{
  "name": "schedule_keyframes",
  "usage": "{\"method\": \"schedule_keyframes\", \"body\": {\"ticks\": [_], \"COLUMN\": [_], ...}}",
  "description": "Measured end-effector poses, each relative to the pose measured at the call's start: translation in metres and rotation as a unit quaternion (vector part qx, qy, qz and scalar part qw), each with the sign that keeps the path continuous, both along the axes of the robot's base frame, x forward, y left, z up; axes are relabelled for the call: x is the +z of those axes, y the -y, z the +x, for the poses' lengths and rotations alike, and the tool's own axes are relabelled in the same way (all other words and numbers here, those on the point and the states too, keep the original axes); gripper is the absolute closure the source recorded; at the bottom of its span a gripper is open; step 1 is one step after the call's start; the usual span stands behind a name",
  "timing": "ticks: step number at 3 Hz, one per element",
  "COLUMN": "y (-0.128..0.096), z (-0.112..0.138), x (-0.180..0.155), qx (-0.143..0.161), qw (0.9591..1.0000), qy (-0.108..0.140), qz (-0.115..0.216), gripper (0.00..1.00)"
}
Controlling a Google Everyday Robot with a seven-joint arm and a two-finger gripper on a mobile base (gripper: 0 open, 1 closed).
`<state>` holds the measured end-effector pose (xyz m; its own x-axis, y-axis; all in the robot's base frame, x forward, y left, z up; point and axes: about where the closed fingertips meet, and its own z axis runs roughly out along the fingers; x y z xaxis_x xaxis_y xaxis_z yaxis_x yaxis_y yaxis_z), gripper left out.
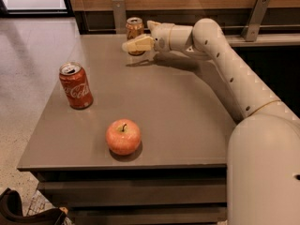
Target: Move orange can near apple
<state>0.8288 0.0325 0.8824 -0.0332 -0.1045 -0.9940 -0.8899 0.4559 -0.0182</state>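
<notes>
Tipping was the main worry. The orange can (134,28) stood at the far edge of the table (187,125), and a gripper (138,34) closing off-centre or too low could have knocked the slim can over or pushed it off the back. A loose pinch might also have let it slip on the long carry to the apple (123,136), which sat well apart, near the front edge. The red can (75,85) stood on the left side, clear of a straight path, but a wide swing of the arm might have clipped it. A hard set-down could have sent the apple rolling.

The gripper was at the orange can with its two fingers spread, one crossing in front of the can's lower part and the other by its right side. Whether either finger touched the can could not be told, and it seemed not yet to be pinching anything.
</notes>
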Motion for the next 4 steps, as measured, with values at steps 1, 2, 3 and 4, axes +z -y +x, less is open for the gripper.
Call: {"method": "schedule_keyframes", "body": {"ticks": [1,2,3,4], "y": [-0.017,-0.019,-0.023,-0.029], "z": [0.005,0.005,0.004,0.004], "x": [-0.001,-0.001,-0.001,-0.002], "qx": [0.016,0.018,0.02,0.024], "qw": [0.9998,0.9998,0.9997,0.9997], "qy": [0.007,0.007,0.006,0.005], "qz": [0.008,0.008,0.008,0.009], "gripper": [0.18,0.4,0.64,0.95]}}
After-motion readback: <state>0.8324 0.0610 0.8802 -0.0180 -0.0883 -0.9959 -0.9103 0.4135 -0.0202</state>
